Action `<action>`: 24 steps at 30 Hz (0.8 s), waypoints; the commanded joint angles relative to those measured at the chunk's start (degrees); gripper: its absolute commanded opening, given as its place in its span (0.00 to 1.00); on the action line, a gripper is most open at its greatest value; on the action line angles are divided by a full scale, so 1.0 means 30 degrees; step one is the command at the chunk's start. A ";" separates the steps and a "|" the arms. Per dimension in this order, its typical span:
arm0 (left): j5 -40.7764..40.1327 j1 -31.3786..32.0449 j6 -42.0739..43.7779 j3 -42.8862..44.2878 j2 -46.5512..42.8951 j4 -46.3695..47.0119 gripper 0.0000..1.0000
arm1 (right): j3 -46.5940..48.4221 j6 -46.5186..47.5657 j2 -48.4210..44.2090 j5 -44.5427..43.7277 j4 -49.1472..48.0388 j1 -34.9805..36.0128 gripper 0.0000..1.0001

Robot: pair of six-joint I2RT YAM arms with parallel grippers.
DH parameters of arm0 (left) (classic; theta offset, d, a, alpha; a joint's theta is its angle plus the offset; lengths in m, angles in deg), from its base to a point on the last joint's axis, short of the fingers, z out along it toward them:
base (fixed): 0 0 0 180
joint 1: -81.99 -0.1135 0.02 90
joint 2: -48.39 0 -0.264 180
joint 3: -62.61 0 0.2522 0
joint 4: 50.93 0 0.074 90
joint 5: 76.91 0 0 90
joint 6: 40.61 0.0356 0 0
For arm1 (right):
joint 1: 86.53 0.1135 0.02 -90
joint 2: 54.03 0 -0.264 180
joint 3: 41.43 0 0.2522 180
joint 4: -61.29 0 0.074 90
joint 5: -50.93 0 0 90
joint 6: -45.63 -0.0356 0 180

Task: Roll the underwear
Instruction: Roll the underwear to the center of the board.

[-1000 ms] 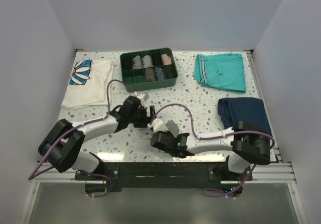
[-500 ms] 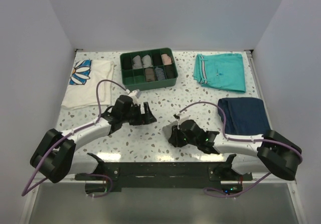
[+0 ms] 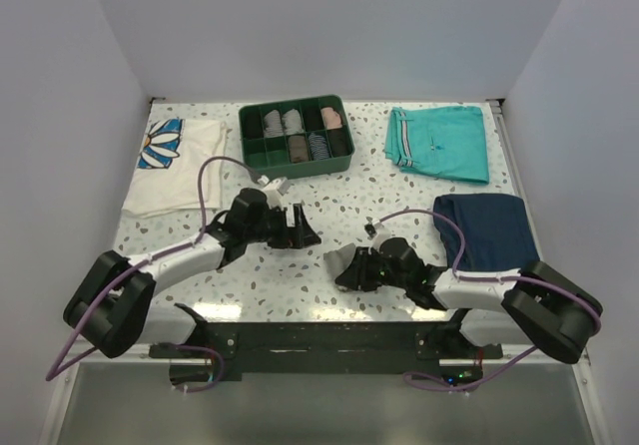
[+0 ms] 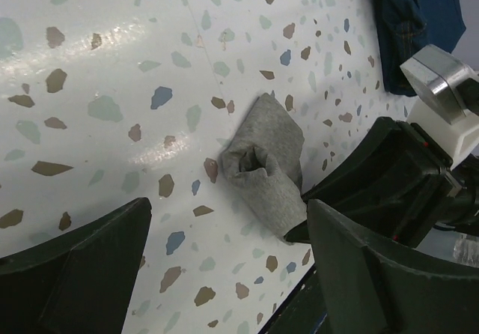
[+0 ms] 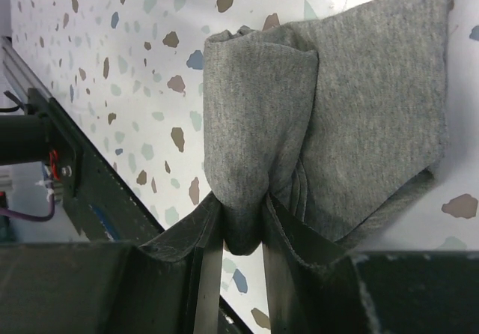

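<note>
right gripper: fingers nearly closed, pinching the rolled fold of the grey underwear, near-centre on the terrazzo table; likely so the roll holds tight. left gripper: spread wide, empty, just left.

The desk is seen as white, speckled with brown, blue and pale green flecks. The underwear is shown in plain heathered grey. The tray is dark green, and grey, pinkish, striped and dark rolls are seen inside it. Right of the tray, the shorts are coloured teal, with thin stripes at one edge. To the tray's near right, the folded garment is navy. Left of the tray, the T-shirt is cream-white, printed with a blue-and-white daisy. The left claw and the right claw are black.
</note>
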 commanded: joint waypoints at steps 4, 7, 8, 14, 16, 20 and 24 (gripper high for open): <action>0.2030 0.0925 0.0367 -0.0115 0.1977 0.2607 0.90 | -0.1225 -0.2020 0.0533 0.0621 0.0177 -0.0450 0.24; 0.2791 0.1042 0.0309 -0.0203 0.3177 0.3544 0.90 | -0.1253 -0.2196 0.0825 0.0709 0.0179 -0.0509 0.23; 0.2998 0.1071 0.0222 -0.0174 0.3502 0.4068 0.90 | -0.1224 -0.2168 0.1029 0.0767 0.0208 -0.0509 0.23; 0.3322 0.1511 -0.0101 0.0090 0.5320 0.5155 0.89 | -0.1253 -0.2168 0.1325 0.0885 0.0003 -0.0509 0.22; 0.3613 0.1511 -0.0189 0.0119 0.5817 0.5391 0.88 | -0.1253 -0.2138 0.1354 0.0885 0.0032 -0.0509 0.22; 0.4054 0.1628 -0.0511 0.0148 0.6580 0.6327 0.80 | -0.1194 -0.2021 0.1412 0.0914 0.0120 -0.0538 0.22; 0.4201 0.2008 -0.0687 0.0207 0.7225 0.6652 0.66 | -0.1224 -0.2021 0.1529 0.0914 0.0062 -0.0538 0.22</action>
